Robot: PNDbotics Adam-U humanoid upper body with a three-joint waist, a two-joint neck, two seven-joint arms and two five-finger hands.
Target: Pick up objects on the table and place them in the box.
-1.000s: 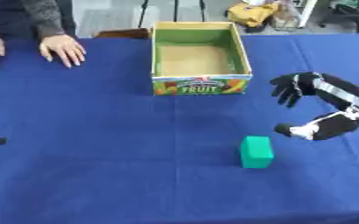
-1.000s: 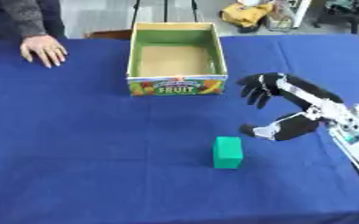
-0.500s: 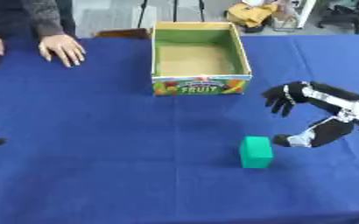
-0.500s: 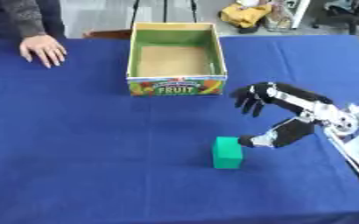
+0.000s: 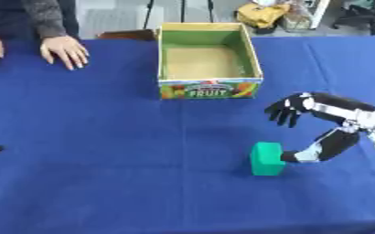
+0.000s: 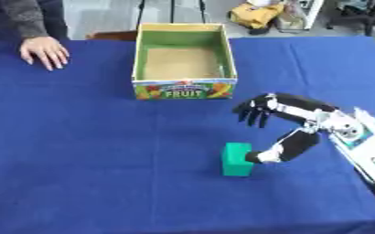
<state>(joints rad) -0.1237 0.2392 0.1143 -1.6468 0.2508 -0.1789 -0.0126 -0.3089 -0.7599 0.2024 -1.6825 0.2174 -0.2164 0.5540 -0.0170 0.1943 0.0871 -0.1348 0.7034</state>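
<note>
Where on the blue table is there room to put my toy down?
The blue tablecloth is bare across the near left, from the green block to the left edge, and between the person's hand and the open cardboard fruit box. It's crowded on the right, where the robot's right hand reaches over the block.

- A green block (image 5: 267, 158) stands upright on the blue tablecloth, a small solid rectangular piece with a lighter top face, well in front of the box and to its right.
- The cardboard box (image 5: 209, 87) sits open at the far middle of the table, green inside walls, tan floor, a fruit print on its front; nothing shows inside it.
</note>
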